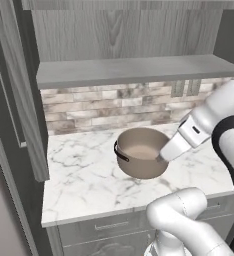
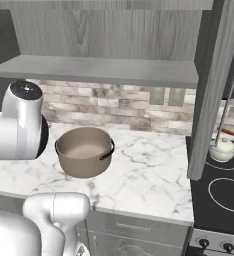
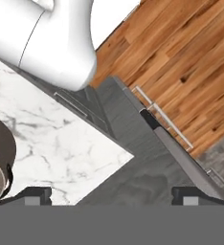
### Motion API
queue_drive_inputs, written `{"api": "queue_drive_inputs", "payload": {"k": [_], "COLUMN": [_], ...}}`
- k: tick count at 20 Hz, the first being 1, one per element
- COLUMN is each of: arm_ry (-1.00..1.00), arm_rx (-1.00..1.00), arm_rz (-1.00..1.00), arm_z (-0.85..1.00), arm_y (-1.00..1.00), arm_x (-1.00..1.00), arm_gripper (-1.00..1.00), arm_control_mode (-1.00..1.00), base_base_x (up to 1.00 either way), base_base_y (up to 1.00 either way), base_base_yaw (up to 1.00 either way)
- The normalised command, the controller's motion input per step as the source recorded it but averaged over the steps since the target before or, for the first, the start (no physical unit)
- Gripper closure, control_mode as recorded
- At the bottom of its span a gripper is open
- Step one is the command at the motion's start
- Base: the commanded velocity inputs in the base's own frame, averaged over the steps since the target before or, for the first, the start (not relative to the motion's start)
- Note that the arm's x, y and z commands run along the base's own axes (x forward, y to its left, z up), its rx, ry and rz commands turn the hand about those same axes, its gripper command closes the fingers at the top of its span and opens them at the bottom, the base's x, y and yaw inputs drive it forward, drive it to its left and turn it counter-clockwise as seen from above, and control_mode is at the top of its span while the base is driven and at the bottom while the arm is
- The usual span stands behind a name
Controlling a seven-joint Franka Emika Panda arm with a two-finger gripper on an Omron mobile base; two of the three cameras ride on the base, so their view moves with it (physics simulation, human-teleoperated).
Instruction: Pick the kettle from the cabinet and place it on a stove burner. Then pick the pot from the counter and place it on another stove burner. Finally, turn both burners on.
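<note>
Kettle point(image 2: 223, 148), small, round and cream-white with a tall arched metal handle carrying a reddish-brown bar, is seen standing on the flat glossy black glass cooktop point(image 2: 219, 200) inside 1 of the thin white burner circles point(image 2: 229, 162), at the far side of the glass; a 2nd white circle point(image 2: 228, 192) nearer the front is bare. A wide, deep taupe-brown cooking pot point(image 1: 140, 152) with small black loop side handles is set upright on the white marble counter with grey veins point(image 1: 84, 185), well apart from the cooktop and below the plain grey shelf of the grey wood-grain cabinet point(image 1: 134, 70). The dark grey cabinet door point(image 2: 214, 90) is swung open between the pot and the kettle in the right base view. The white arm's wrist is held to the left of the pot in the right base view, clear of its rim. In the hand view the 2-finger gripper point(image 3: 111, 195) is shown spread wide with nothing between its dark fingertips point(image 3: 35, 195), over the counter's corner, with the pot's rim at the left edge.
</note>
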Motion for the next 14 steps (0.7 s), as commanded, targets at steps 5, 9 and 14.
{"api": "queue_drive_inputs", "payload": {"k": [5,9,14], "arm_ry": [-0.03,-0.08,-0.07], "arm_rx": [-0.16,-0.15,-0.14], "arm_rz": [0.0,0.0,0.0], "arm_z": [-0.13,-0.03,-0.02], "arm_y": [-0.17,-0.18,-0.12], "arm_x": [0.07,0.02,0.0], "arm_gripper": [-1.0,-1.0,-1.0], "arm_control_mode": [-1.0,-1.0,-1.0], "base_base_x": [0.0,0.0,0.0], "base_base_y": [0.0,0.0,0.0], "base_base_yaw": [0.0,0.0,0.0]}}
